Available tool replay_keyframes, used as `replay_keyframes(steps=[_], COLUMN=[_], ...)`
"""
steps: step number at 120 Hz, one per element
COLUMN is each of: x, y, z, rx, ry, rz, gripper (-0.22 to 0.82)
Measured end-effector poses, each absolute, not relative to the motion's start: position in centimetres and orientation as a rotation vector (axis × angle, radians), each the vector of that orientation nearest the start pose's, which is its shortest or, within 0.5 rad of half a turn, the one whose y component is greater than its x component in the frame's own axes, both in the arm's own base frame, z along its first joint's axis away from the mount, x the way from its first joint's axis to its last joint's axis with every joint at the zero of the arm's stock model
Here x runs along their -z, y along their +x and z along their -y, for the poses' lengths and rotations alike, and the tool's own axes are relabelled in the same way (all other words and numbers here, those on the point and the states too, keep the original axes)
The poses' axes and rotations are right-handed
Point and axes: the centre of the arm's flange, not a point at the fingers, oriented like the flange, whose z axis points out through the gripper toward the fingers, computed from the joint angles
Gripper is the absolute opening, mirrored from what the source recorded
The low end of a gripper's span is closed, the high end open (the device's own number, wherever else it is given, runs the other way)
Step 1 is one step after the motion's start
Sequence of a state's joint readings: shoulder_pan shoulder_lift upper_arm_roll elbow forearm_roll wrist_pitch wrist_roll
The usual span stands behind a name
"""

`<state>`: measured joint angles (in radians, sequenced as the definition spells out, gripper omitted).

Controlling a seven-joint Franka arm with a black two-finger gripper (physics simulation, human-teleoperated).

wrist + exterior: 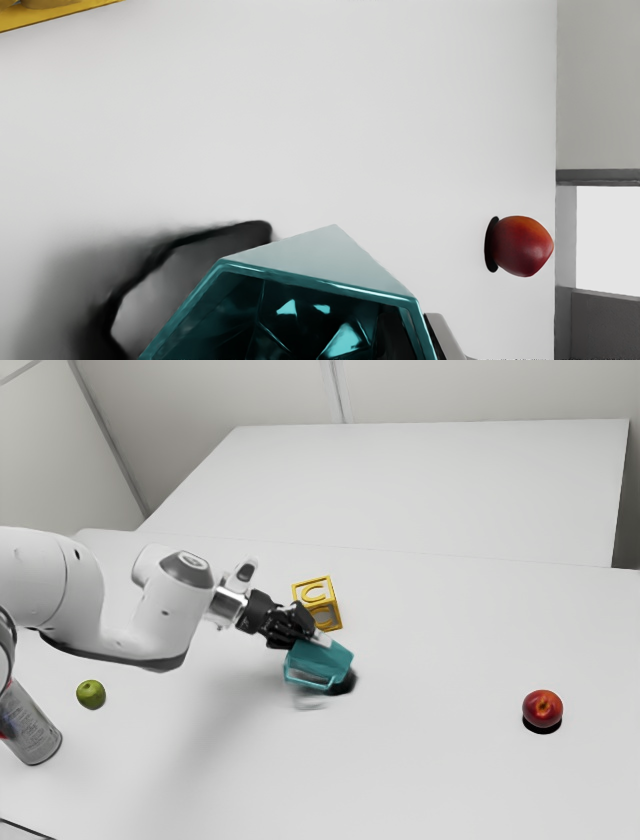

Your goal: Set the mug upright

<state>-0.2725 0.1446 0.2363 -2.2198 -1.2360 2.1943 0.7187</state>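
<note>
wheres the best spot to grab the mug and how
Probably the thin wall at the rim, coming from the mouth side, one finger inside, one outside: the mug is tipped, its open mouth facing my claw, so that edge looks easy to straddle.

My arm (165, 612): in from the exterior view's left, bent, reaching toward its right
My wrist (229, 605): tilted, sloping down to the fingertips
My gripper (317, 638): black, low end of the arm, clamped
My fingers (446, 334): pressing from two sides, slightly apart
</note>
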Motion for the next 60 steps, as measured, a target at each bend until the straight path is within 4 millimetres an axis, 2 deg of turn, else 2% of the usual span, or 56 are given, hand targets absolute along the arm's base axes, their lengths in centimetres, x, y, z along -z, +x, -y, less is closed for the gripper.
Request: replay_keyframes(steps=[16, 34, 60], x=[-34.2, -37.7, -38.9], y=[53.3, 52.9, 52.9], z=[5.5, 4.6, 3.0], rx=[-0.254, -0.263, -0.197], ry=[2.273, 2.442, 2.758], rz=[-0.054, 0.137, 0.407], gripper=[-0.14, -0.14, -0.14])
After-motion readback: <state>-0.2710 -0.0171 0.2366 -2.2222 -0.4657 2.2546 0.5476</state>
